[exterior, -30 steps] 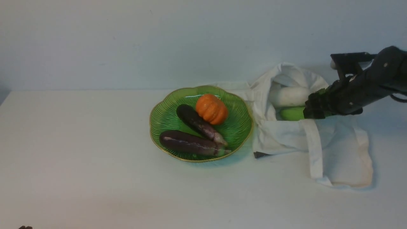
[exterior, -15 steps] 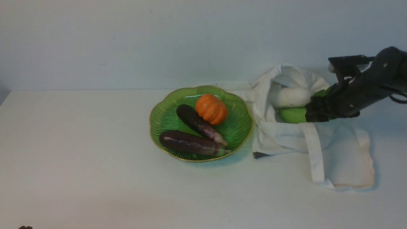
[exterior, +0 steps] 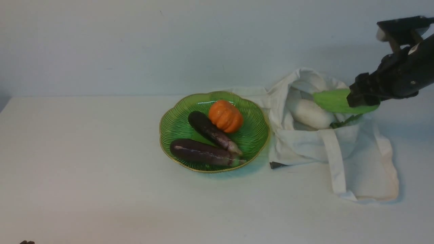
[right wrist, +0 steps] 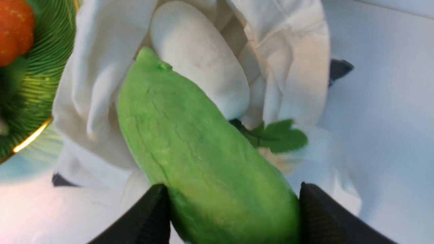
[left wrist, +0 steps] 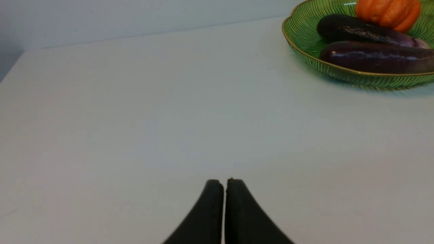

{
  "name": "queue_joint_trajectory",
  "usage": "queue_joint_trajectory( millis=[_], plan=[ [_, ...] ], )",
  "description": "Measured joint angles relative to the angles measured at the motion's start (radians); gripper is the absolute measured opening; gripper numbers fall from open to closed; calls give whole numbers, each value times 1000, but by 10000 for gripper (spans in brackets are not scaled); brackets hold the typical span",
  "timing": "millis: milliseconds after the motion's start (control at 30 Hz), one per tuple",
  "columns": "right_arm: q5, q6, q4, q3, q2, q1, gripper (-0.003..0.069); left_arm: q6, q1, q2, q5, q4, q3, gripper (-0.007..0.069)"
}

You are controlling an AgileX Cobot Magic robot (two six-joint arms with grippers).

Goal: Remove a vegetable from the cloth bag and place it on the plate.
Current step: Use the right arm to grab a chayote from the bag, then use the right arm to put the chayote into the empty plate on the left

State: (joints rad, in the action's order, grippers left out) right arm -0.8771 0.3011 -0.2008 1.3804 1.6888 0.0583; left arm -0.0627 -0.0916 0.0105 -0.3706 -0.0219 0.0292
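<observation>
Front view: out on my right arm, I have the right gripper (exterior: pixel 363 90) clamped on the green vegetable (exterior: pixel 334 101), holding it raised just above the mouth of the cloth bag (exterior: pixel 298 145). In the right wrist view one finger presses on each side of it, and it runs at a slant between them. Below it, in the open bag, I see the white radish (exterior: pixel 313 113), its green leaves (exterior: pixel 346 121) poking out at the mouth. The bag lies on its side on the table (exterior: pixel 135 189), one strap (exterior: pixel 334 162) trailing over its front and down onto the tabletop.

Just beside the bag is the green plate (exterior: pixel 166 135). It carries a small orange pumpkin (exterior: pixel 225 116) and two dark eggplants (exterior: pixel 203 152), the pumpkin resting against one of them. The vegetable is well apart from the plate.

On my left side, the left wrist view shows the left gripper (left wrist: pixel 225 184) with its fingertips together, nothing between them, over bare tabletop.
</observation>
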Motion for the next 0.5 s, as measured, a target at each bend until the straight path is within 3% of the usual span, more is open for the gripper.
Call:
queue_joint_trajectory(
  millis=[100, 233, 500],
  plan=[
    [-47, -33, -6, 0, -60, 0, 437, 0, 0, 0, 0, 0, 0, -5],
    [-55, -34, -158, 0, -88, 24, 437, 0, 0, 0, 0, 0, 0, -5],
    [138, 42, -393, 0, 56, 229, 437, 0, 0, 0, 0, 0, 0, -5]
  ],
)
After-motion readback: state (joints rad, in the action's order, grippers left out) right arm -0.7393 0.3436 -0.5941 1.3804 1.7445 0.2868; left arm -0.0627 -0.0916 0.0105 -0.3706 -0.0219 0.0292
